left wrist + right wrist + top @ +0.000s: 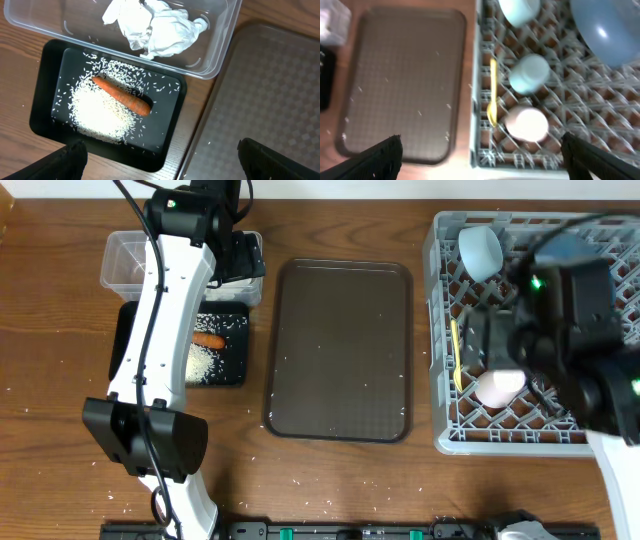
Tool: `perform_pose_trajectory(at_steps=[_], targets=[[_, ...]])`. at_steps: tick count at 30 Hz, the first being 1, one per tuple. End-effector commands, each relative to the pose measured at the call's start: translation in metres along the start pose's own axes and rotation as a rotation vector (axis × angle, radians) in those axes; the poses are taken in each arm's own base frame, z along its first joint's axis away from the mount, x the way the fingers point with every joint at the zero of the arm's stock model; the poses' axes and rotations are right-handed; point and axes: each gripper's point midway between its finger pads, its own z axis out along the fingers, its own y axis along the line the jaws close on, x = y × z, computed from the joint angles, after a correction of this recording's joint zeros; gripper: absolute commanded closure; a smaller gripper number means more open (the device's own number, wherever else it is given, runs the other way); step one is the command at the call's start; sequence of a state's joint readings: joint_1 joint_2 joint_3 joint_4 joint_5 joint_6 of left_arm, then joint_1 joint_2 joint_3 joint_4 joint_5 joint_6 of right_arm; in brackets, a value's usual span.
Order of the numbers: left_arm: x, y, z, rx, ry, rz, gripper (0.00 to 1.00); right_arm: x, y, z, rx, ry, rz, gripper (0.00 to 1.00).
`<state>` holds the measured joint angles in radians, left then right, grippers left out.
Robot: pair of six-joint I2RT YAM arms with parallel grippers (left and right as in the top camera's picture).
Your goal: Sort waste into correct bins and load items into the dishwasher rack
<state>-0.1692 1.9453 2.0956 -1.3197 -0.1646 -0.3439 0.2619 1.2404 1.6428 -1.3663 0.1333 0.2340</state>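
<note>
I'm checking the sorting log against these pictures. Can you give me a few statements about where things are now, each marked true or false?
1. The carrot lies on the rice in the black tray. True.
2. The tissues lie in the black tray. False: they are in the clear tub.
3. The yellow spoon lies in the dishwasher rack. True.
4. The left gripper is shut on the pink cup. False: the gripper is open and empty, and the cup sits in the rack.
</note>
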Motion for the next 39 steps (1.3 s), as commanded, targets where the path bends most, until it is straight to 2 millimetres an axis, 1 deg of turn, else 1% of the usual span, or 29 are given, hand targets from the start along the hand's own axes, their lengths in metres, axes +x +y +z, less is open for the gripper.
perform_pose_trajectory(at_steps=[1,6,8,11,13,15,17,19,22,26,28,33,35,39], targets=[[0.0,0.003,0.003,-0.016,0.005,-0.006,0.02,0.001,-0.027,-0.025,0.099,-0.074,0.047,0.01],[0.0,0.003,0.003,-0.016,0.004,-0.006,0.02,-0.006,-0.052,-0.062,0.189,-0.239,0.119,0.01],[0.0,0.003,0.003,-0.016,0.004,-0.006,0.02,-0.01,-0.061,-0.067,0.228,-0.294,0.137,0.01],[0.0,0.003,0.003,-0.016,0.004,-0.006,0.02,-0.018,-0.072,-0.066,0.249,-0.397,0.169,0.01],[0.0,0.003,0.003,-0.016,0.004,-0.006,0.02,-0.017,-0.074,-0.056,0.229,-0.459,0.158,0.01],[0.0,0.003,0.003,-0.016,0.005,-0.006,0.01,-0.014,-0.071,-0.039,0.177,-0.53,0.113,0.01],[0.0,0.003,0.003,-0.016,0.004,-0.006,0.02,-0.008,-0.069,-0.022,0.121,-0.603,0.073,0.01],[0.0,0.003,0.003,-0.016,0.004,-0.006,0.02,0.002,-0.067,-0.004,0.072,-0.68,0.067,0.01],[0.0,0.003,0.003,-0.016,0.004,-0.006,0.02,0.027,-0.068,0.026,0.052,-0.752,0.068,0.01],[0.0,0.003,0.003,-0.016,0.005,-0.006,0.02,0.062,-0.069,0.065,0.05,-0.785,0.069,0.01],[0.0,0.003,0.003,-0.016,0.004,-0.006,0.02,0.074,-0.07,0.08,0.045,-0.804,0.083,0.01],[0.0,0.003,0.003,-0.016,0.005,-0.006,0.02,0.099,-0.07,0.11,0.024,-0.823,0.117,0.01],[0.0,0.003,0.003,-0.016,0.004,-0.006,0.01,0.107,-0.07,0.117,0.019,-0.823,0.121,0.01],[0.0,0.003,0.003,-0.016,0.005,-0.006,0.02,0.115,-0.068,0.121,0.011,-0.835,0.116,0.01]])
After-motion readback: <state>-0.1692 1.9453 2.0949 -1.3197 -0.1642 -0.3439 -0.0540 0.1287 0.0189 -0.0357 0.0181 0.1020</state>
